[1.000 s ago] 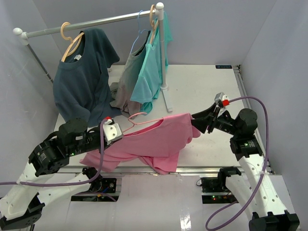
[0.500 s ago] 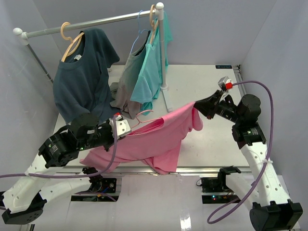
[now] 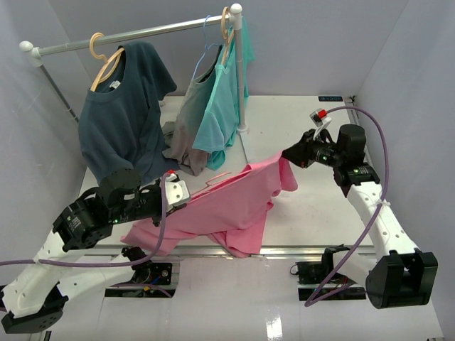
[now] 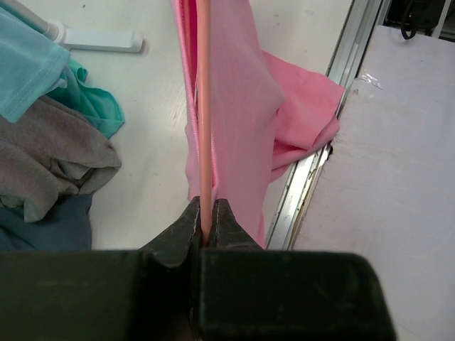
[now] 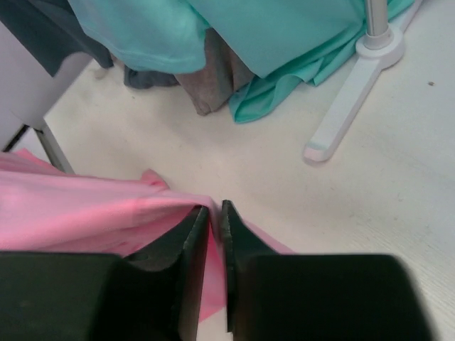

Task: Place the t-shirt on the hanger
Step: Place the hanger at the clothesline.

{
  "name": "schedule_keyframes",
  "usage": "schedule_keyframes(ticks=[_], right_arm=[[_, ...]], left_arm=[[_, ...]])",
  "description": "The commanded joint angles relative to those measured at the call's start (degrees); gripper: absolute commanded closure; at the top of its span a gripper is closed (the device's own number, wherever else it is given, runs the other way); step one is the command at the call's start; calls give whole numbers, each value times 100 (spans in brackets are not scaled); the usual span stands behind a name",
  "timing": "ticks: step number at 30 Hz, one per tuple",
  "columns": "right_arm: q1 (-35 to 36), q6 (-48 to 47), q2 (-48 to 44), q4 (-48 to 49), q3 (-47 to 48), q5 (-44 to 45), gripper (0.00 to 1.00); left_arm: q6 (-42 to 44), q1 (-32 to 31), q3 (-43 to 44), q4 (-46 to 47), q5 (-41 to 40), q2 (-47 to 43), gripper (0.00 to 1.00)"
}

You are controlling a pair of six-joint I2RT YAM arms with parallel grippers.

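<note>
Found the left gripper (image 4: 206,213) over the near left of the white table (image 3: 306,128), jaws pinched almost together on the straight rod of the thin pink wire clothes hanger (image 4: 204,106). Saw that rod run away from the fingertips, tight along a folded edge of the bright pink short-sleeved fabric t-shirt (image 3: 234,206). Noted the hanger's curved hook poking out above the shirt's far edge, just right of that gripper.

Found the right gripper (image 5: 215,213) farther off and to the right, jaws narrowed to a slit with a corner of pink cloth nipped between them. Saw the shirt pulled up into a slanting sheet between the two claws, its lower folds sagging over the table's near edge.

Noted a white clothes rail (image 3: 135,33) across the far left, carrying a dark navy-teal shirt (image 3: 124,114) on a thick tan wooden hanger (image 3: 103,60). Saw a turquoise shirt (image 3: 226,106) and a grey garment (image 3: 188,131) at the rail's right end, well apart from the pink one.
</note>
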Motion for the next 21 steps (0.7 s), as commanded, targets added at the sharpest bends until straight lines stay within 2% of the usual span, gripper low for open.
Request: schedule_keyframes(ticks=[1, 3, 5, 7, 11, 15, 21], right_arm=[[-54, -142, -506, -24, 16, 65, 65], [-42, -206, -696, -304, 174, 97, 54], [-1, -258, -852, -532, 282, 192, 48], [22, -264, -1192, -669, 300, 340, 48], [25, -294, -1744, -1042, 389, 664, 54], [44, -309, -2144, -963, 496, 8, 56], [572, -493, -2185, -106, 455, -1420, 48]], left_arm=[[63, -24, 83, 280, 106, 38, 100], [38, -22, 128, 363, 13, 70, 100], [8, -25, 163, 405, -63, 119, 100], [-61, -16, 209, 457, -190, 143, 100], [-116, -16, 252, 454, -335, 209, 100], [-132, -21, 224, 511, -379, 323, 100], [-186, -16, 311, 576, -174, 528, 100]])
